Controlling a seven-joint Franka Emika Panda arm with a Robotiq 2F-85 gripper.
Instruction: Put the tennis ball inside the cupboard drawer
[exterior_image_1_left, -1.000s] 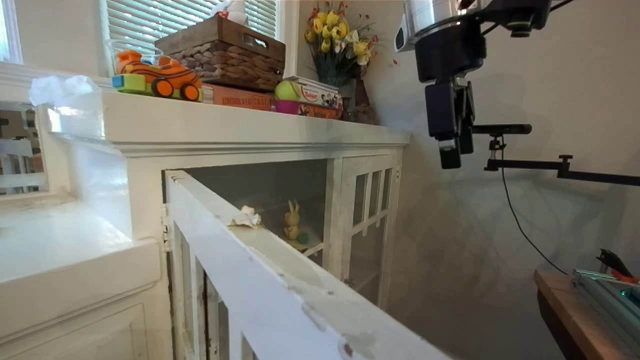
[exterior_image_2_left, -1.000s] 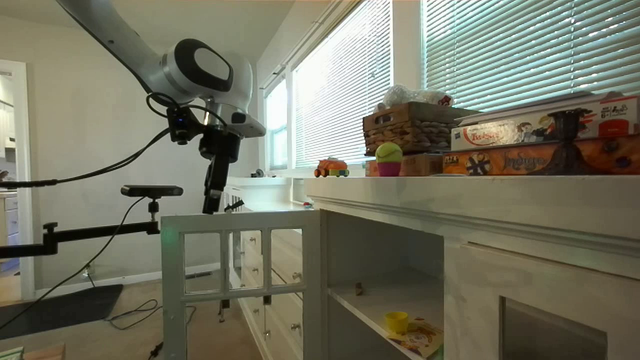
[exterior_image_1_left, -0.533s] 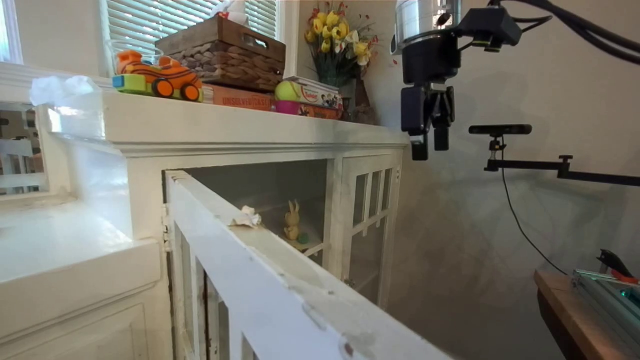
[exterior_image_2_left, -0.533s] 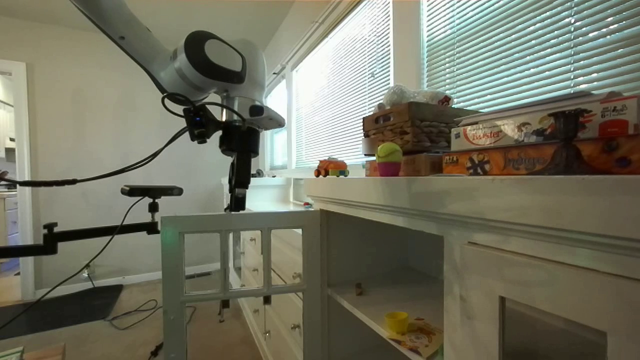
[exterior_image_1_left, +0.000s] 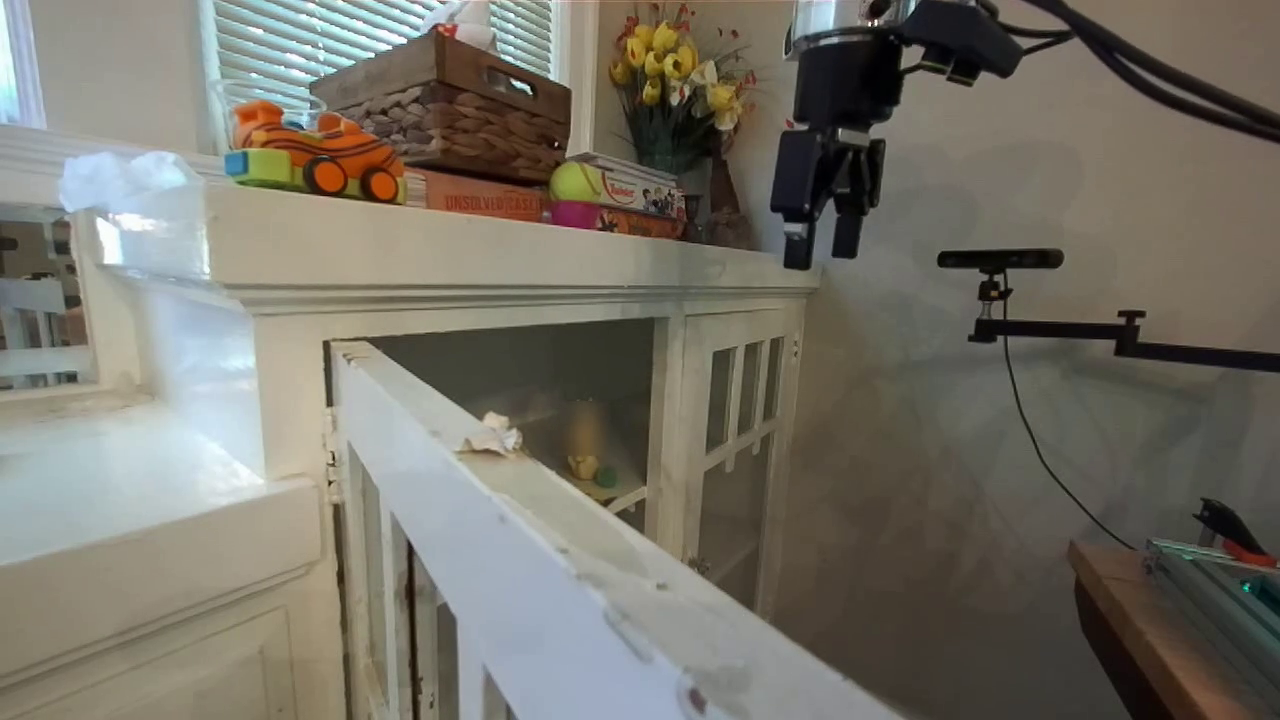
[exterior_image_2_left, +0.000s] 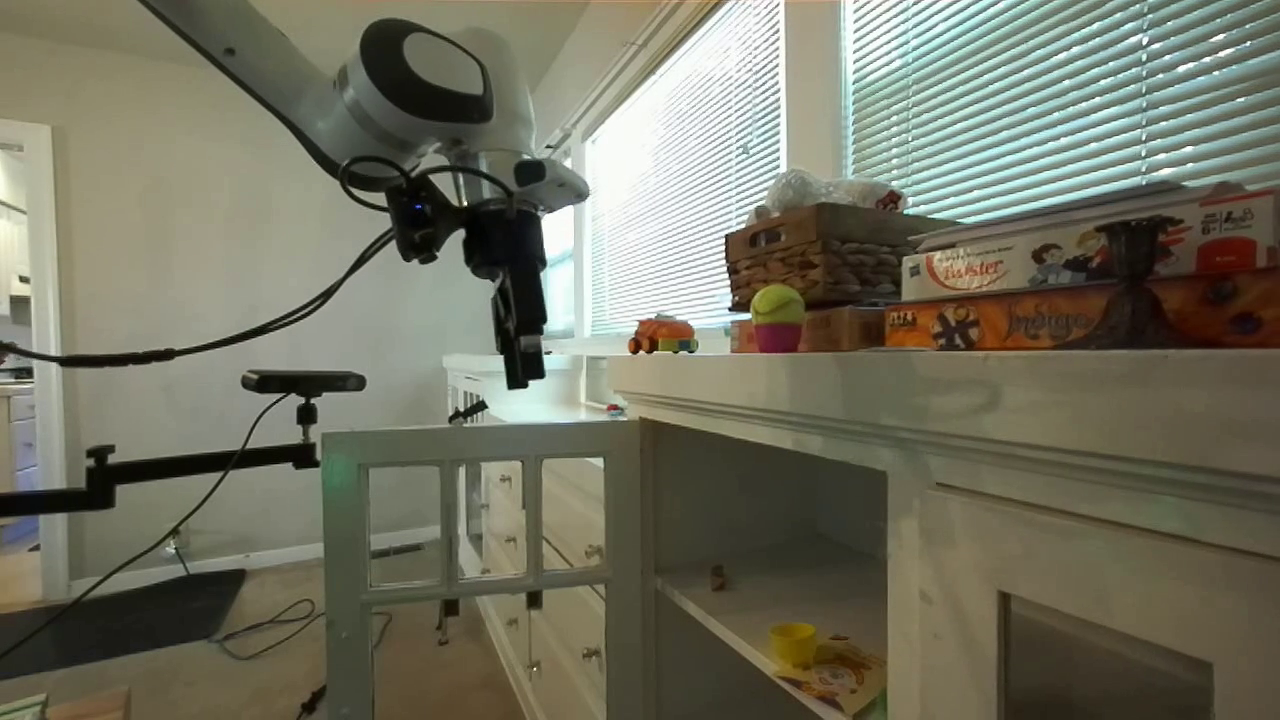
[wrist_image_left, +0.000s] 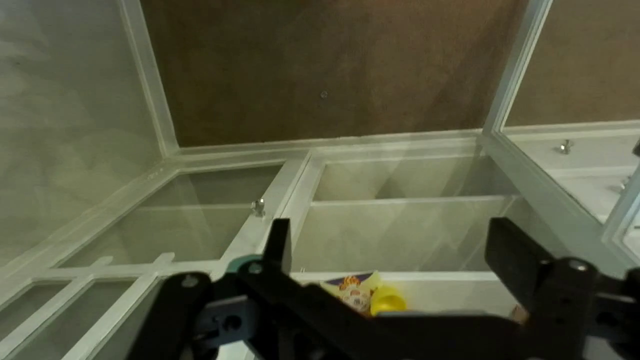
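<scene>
The tennis ball (exterior_image_1_left: 576, 182) is yellow-green and sits on a magenta cup (exterior_image_1_left: 574, 213) on the cabinet's thick white top. The ball (exterior_image_2_left: 778, 303) and cup (exterior_image_2_left: 778, 338) also show in an exterior view. The ball is out of the wrist view. The cupboard compartment (exterior_image_2_left: 740, 470) stands open below the top, its glass-paned door (exterior_image_2_left: 345, 560) swung outward. Its shelf edge (wrist_image_left: 425, 276) shows in the wrist view. My gripper (exterior_image_1_left: 822, 252) is open and empty, pointing down in the air in front of the cabinet, apart from the ball. Its fingers (wrist_image_left: 390, 230) are spread wide.
On the cabinet top are an orange toy truck (exterior_image_1_left: 318, 150), a wicker basket (exterior_image_1_left: 450, 110), game boxes (exterior_image_2_left: 1080, 310) and a vase of yellow flowers (exterior_image_1_left: 670, 100). A yellow cup (exterior_image_2_left: 793, 645) and a rabbit figure (exterior_image_1_left: 584, 440) are on the inner shelf. The open door's top rail (exterior_image_1_left: 600, 570) juts out.
My arm has moved sideways, leftward in an exterior view and rightward in another, then upward. The gripper has turned, so its two fingers show further apart. The ball and door have not moved.
</scene>
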